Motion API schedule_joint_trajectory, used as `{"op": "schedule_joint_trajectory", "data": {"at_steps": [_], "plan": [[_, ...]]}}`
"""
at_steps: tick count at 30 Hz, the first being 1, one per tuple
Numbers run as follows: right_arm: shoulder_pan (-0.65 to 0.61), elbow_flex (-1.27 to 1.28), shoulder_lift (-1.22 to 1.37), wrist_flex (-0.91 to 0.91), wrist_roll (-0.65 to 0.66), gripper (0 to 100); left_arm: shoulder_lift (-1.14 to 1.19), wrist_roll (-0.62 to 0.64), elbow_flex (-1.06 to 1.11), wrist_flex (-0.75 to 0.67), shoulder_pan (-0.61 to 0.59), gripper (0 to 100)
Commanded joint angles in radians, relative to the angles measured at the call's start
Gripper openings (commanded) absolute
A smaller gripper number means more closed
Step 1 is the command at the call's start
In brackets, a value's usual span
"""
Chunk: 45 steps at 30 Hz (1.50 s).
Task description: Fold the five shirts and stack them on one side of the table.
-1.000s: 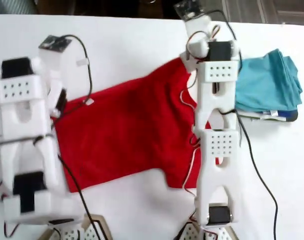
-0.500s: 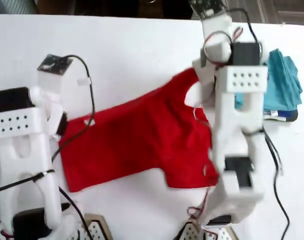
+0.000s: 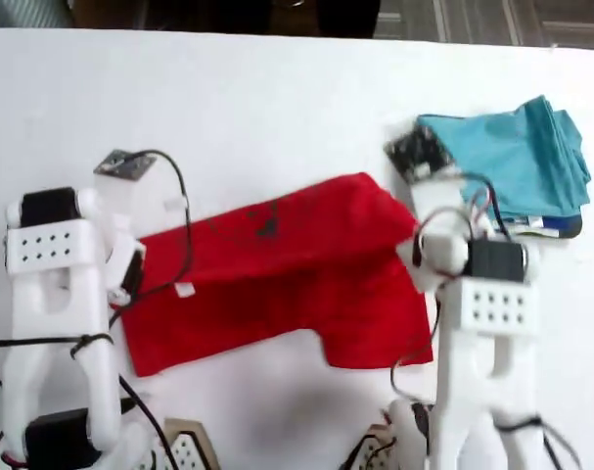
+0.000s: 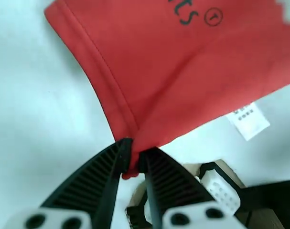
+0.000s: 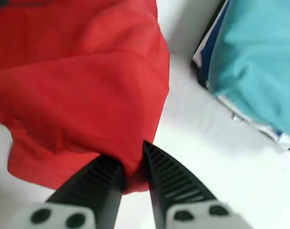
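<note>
- High view: we saw a red shirt (image 3: pixel 277 274) lying across the middle of the white table (image 3: pixel 228 98).
- Our left claw (image 4: pixel 134 161) was clamped shut on a hemmed corner of the red shirt.
- Our right claw (image 5: pixel 133 172) was pinching a bunched edge at the shirt's opposite end.
- A stack of folded shirts (image 3: pixel 517 166), teal on top, sat at the table's right side, near the red shirt.

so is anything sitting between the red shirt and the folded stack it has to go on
Nothing visible does. The left tool and right tool are each shut on the red shirt, and a strip of bare table separates it from the teal-topped stack.
</note>
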Motion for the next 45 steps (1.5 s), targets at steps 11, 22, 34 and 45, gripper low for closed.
{"op": "schedule_joint_trajectory", "data": {"at_steps": [11, 22, 34, 45], "plan": [[0.125, 0.351, -0.154, -0.117, 0.137, 1.9, -0.034, -0.048, 0.251, -0.16, 0.043, 3], [0.125, 0.456, -0.157, -0.073, 0.196, 1.9, -0.025, -0.066, 0.346, -0.298, 0.052, 3], [0.116, 0.384, -0.159, -0.03, 0.201, 17.6, -0.031, -0.203, 0.351, -0.287, 0.008, 20], [0.005, 0.003, -0.15, -0.027, -0.04, 6.3, -0.023, -0.18, -0.042, -0.169, -0.049, 1]]}}
